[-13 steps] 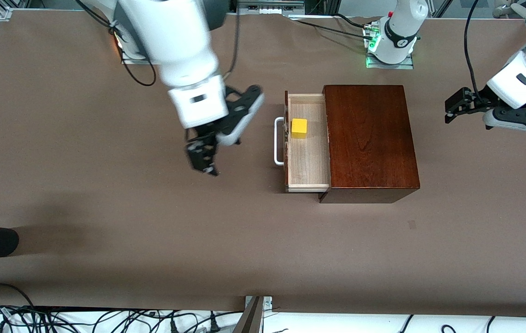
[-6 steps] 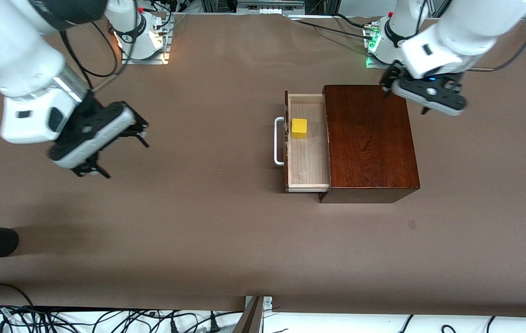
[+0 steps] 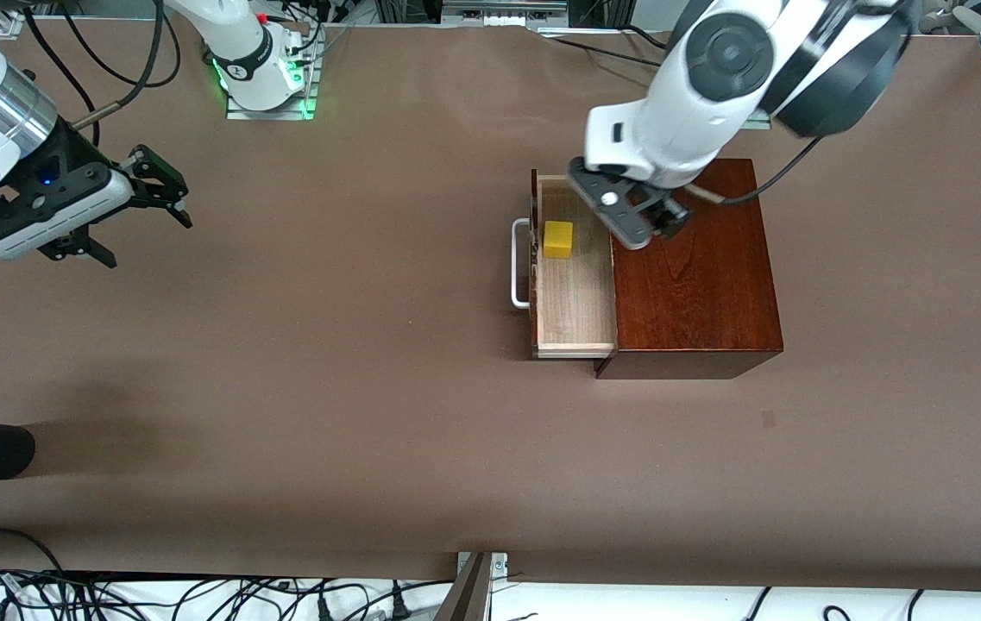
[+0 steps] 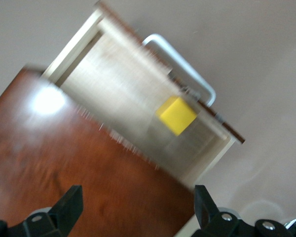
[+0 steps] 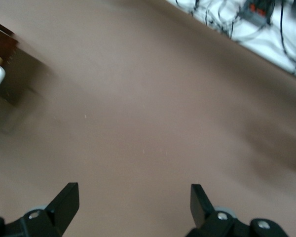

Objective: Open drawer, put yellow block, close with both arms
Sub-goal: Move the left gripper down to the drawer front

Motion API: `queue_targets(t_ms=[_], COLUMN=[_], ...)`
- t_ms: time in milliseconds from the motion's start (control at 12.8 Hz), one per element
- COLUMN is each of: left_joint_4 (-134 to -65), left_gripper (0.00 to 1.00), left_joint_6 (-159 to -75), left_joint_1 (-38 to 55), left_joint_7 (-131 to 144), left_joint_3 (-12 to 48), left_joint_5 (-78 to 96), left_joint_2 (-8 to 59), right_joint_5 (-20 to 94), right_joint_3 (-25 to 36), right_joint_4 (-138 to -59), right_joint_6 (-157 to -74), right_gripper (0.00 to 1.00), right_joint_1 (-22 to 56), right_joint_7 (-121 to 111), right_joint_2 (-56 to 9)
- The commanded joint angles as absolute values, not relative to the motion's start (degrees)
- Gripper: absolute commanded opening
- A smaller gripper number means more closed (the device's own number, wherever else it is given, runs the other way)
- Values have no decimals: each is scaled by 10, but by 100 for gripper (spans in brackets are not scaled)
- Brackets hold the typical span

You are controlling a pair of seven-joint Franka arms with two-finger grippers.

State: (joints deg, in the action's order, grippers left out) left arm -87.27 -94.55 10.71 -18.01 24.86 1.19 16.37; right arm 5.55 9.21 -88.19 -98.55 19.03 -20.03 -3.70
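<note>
Drawer point(image 3: 575, 293) pulled open toward right arm's end, yellow block point(image 3: 557, 239) inside, both pincers open.

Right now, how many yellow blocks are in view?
1. The yellow block sits in the open drawer, close to its front. The wooden box hides the drawer's inner part, so more could be there.

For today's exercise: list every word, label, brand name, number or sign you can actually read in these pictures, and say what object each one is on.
None can be read.
The wooden box, the drawer and the yellow block carry no lettering.
A small dark mark on the right arm's base is too small to read.
</note>
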Motion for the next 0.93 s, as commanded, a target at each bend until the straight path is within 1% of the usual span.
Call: queue_targets(t_ms=[0, 78, 234, 311, 389, 467, 623, 857], left_joint_4=[-778, -770, -770, -770, -770, -770, -771, -780], left_gripper=[100, 100, 100, 100, 100, 100, 100, 100], left_joint_6=[-977, -994, -1064, -1084, -1092, -1101, -1116, -1129], left_joint_1=[156, 172, 199, 213, 224, 244, 276, 296], left_joint_7=[-281, -288, -314, -337, -358, -364, -364, -366], left_joint_3=[252, 252, 252, 253, 253, 250, 250, 250], left_joint_5=[18, 18, 17, 17, 17, 14, -69, -184], left_joint_2=[269, 290, 327, 347, 367, 372, 394, 416], right_joint_5=[48, 41, 40, 38, 28, 16, 11, 13], right_joint_3=[112, 112, 105, 95, 82, 63, 31, 30], right_joint_4=[-945, -947, -947, -946, -943, -942, -942, -942], right_joint_6=[-1004, -1011, -1015, -1018, -1020, -1026, -1027, -1020], right_gripper=[100, 100, 100, 100, 100, 100, 100, 100], right_joint_1=[195, 194, 182, 172, 161, 149, 115, 116], right_joint_7=[-171, -170, -170, -170, -171, -171, -170, -158], right_joint_2=[-10, -11, -18, -19, -25, -26, -26, -23])
